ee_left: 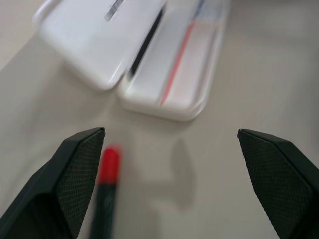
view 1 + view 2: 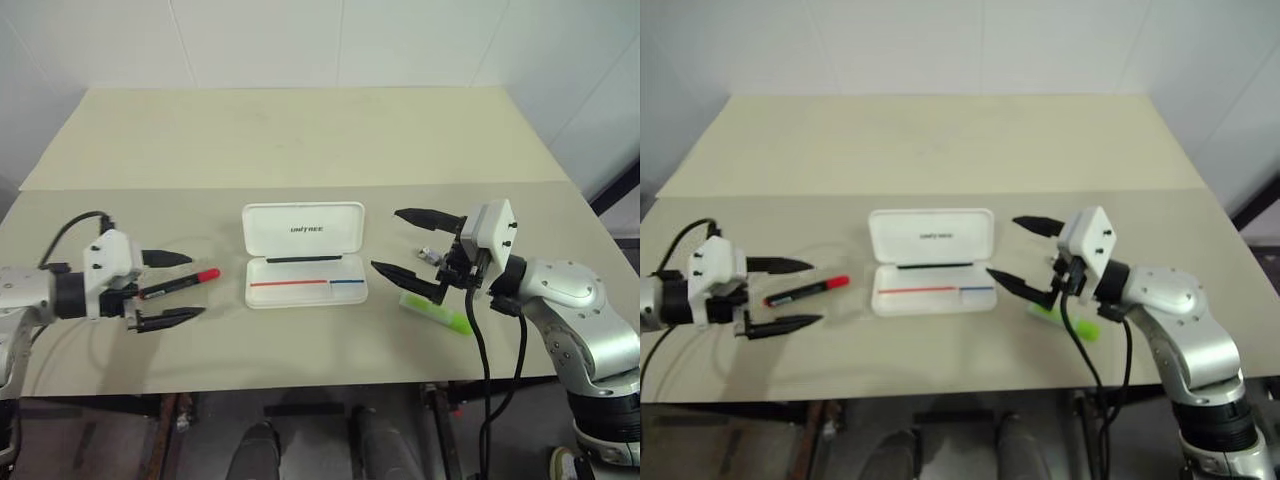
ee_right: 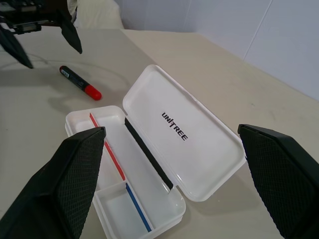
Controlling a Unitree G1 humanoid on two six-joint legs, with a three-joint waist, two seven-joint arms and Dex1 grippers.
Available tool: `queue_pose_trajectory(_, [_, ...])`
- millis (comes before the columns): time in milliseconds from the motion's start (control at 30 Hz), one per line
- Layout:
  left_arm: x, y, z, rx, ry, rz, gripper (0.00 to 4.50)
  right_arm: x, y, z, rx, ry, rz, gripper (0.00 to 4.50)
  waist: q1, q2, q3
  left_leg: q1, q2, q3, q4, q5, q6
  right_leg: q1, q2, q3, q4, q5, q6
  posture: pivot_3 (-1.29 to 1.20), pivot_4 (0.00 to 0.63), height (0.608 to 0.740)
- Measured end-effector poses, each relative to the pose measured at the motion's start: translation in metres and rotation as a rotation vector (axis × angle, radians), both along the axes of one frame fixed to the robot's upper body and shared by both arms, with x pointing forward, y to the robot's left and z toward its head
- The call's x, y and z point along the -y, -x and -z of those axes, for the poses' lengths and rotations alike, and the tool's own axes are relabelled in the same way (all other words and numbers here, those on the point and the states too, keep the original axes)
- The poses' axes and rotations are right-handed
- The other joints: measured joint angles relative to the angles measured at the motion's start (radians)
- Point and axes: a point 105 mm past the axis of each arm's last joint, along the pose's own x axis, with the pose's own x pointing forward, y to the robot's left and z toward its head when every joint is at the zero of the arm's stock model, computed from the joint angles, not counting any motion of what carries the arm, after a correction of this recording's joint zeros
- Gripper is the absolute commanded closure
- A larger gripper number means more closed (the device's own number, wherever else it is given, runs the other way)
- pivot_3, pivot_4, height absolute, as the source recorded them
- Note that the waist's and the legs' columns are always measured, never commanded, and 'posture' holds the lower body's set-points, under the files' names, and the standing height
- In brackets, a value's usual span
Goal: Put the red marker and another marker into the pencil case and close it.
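A beige table (image 2: 300, 140) is seen, with the white case (image 2: 305, 255) lying open near its front-centre. The lid (image 2: 304, 231) is folded back flat behind the tray (image 2: 306, 282), and "UNITREE" is read in dark letters on its inner face. A thin red line and a shorter blue line are seen along the tray; a small divided compartment is noted at the blue end. No marker is seen in the tray.

The right gripper (image 2: 415, 246) is held just right of the case, jaws spread wide with nothing between them. The green highlighter (image 2: 437, 313) is seen on the table beneath and beside it, partly hidden by the fingers.

The left gripper (image 2: 172, 288) is held left of the case, jaws released and wide apart. The red marker (image 2: 180, 284) is seen lying on the table between its fingers, red cap toward the case, untouched by either finger.
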Motion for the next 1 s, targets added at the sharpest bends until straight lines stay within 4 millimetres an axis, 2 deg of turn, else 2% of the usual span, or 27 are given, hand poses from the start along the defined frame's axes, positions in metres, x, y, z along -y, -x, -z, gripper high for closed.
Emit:
queue_pose_trajectory(100, [-0.019, -0.001, 0.010, -0.029, -0.004, -0.049, 0.02, 0.000, 0.000, 0.000, 0.001, 0.000, -0.001, 0.00, 0.001, 0.000, 0.000, 0.000, 0.000, 0.000, -0.001, 0.000, 0.000, 0.000, 0.000, 0.000, 0.000, 0.000, 0.000, 0.00, 0.150, 0.740])
queue_pose_trajectory(300, [-0.039, -0.005, 0.033, -0.122, -0.019, -0.068, 0.02, 0.000, 0.000, 0.000, 0.002, -0.001, 0.001, 0.00, 0.004, 0.000, 0.000, 0.000, 0.000, 0.000, -0.003, -0.001, -0.001, -0.001, 0.000, -0.001, 0.000, 0.000, 0.000, 0.00, 0.150, 0.740])
queue_pose_trajectory(533, [-0.043, -0.045, 0.027, -0.076, -0.121, -0.058, 0.02, 0.001, 0.002, -0.003, 0.010, -0.001, 0.024, 0.00, 0.017, 0.000, 0.000, 0.000, 0.000, 0.000, -0.001, 0.000, -0.001, -0.001, 0.000, -0.001, 0.003, 0.001, 0.002, 0.00, 0.150, 0.740])
queue_pose_trajectory(700, [-0.035, -0.056, 0.044, -0.095, -0.133, -0.034, 0.02, 0.005, 0.003, -0.003, 0.007, -0.007, 0.060, 0.00, 0.012, 0.000, 0.000, 0.000, 0.000, 0.000, -0.002, -0.001, -0.001, -0.002, 0.000, -0.001, 0.005, 0.004, 0.009, 0.00, 0.150, 0.740])
queue_pose_trajectory(867, [-0.026, -0.060, 0.046, -0.106, -0.149, 0.013, 0.02, 0.005, 0.005, -0.007, 0.021, -0.004, 0.072, 0.00, 0.015, 0.000, 0.000, 0.000, 0.000, 0.000, -0.001, -0.001, -0.001, -0.002, 0.000, -0.001, 0.005, 0.004, 0.009, 0.00, 0.150, 0.740])
queue_pose_trajectory(1000, [-0.022, -0.062, 0.047, -0.108, -0.153, 0.024, 0.91, 0.006, 0.005, -0.008, 0.019, -0.003, 0.080, 0.00, 0.020, 0.000, 0.000, 0.000, 0.000, 0.000, -0.001, -0.001, -0.001, -0.001, 0.000, -0.001, 0.005, 0.004, 0.009, 0.00, 0.150, 0.740])
